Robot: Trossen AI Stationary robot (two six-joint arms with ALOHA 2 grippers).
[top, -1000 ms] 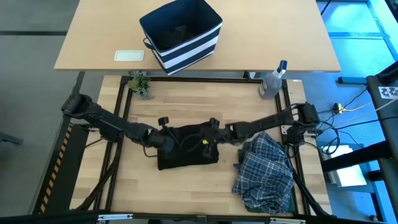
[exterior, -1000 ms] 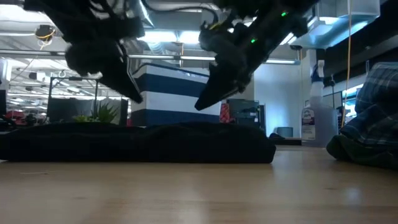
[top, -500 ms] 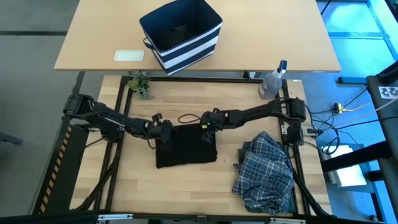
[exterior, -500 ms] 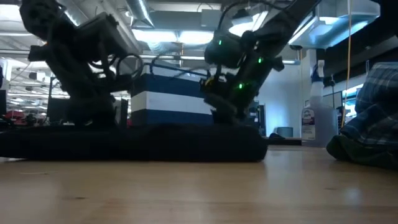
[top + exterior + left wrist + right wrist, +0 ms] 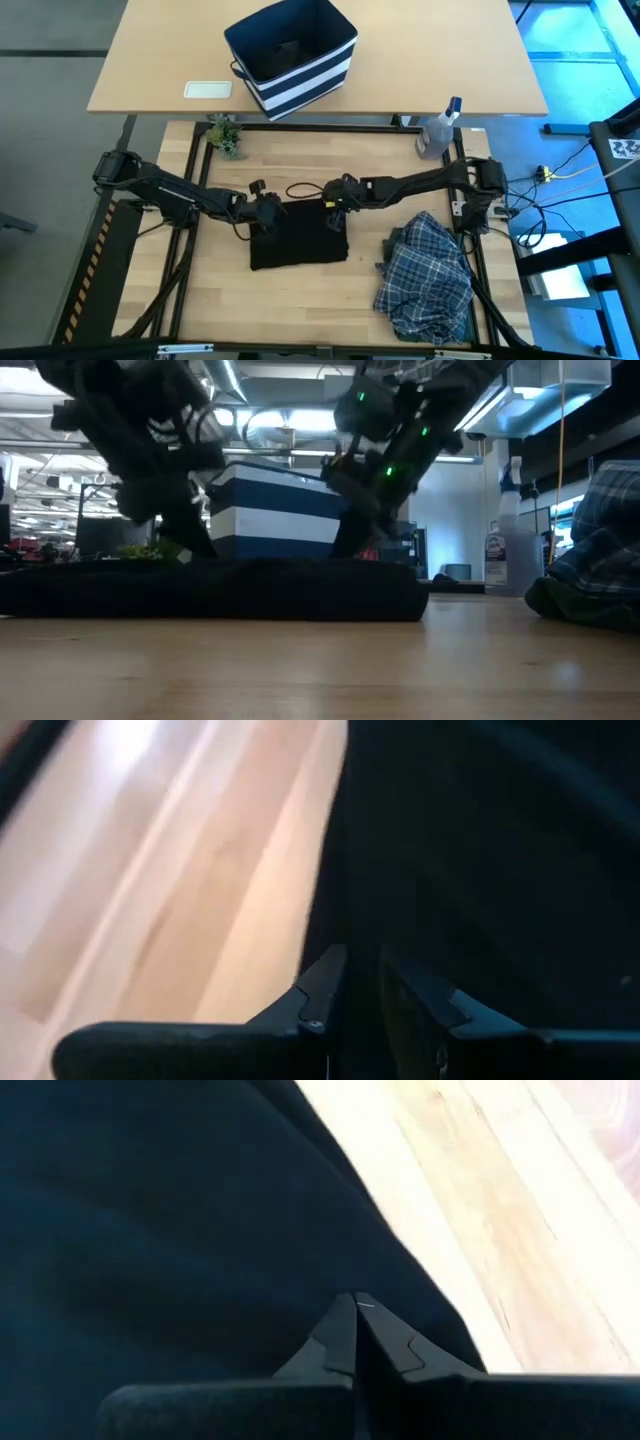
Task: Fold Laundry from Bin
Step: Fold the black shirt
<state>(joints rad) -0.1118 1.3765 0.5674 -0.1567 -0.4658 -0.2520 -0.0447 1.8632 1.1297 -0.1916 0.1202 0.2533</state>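
Observation:
A black garment (image 5: pixel 298 240) lies folded flat in the middle of the table, a low dark slab in the low view (image 5: pixel 220 588). My left gripper (image 5: pixel 268 210) is down at its far left corner, closed to a narrow gap on the cloth (image 5: pixel 362 960). My right gripper (image 5: pixel 337 203) is at the far right corner, fingers shut together (image 5: pixel 355 1295). A blue-and-white plaid shirt (image 5: pixel 425 278) lies crumpled at the near right. The striped navy bin (image 5: pixel 292 55) stands on the far table. My left gripper has its two slightly parted fingers on the black garment, just inside its left edge (image 5: pixel 322 920), slanting down from the table's left. The garment lies flat on the table. Whether my left gripper has caught any of it does not show. My right gripper sets its shut fingertips on the garment near its right edge (image 5: pixel 400 1285), slanting down from the table's right. Whether any cloth is caught between them I cannot tell.
A clear spray bottle (image 5: pixel 437 130) stands at the far right corner and a small plant (image 5: pixel 226 138) at the far left. A white flat object (image 5: pixel 208 89) lies beside the bin. Bare wood (image 5: pixel 300 310) lies near the front edge.
Both grippers have come down from above the black garment and gone toward the table's far edge, ending at its far corners. The garment still lies flat in the same place.

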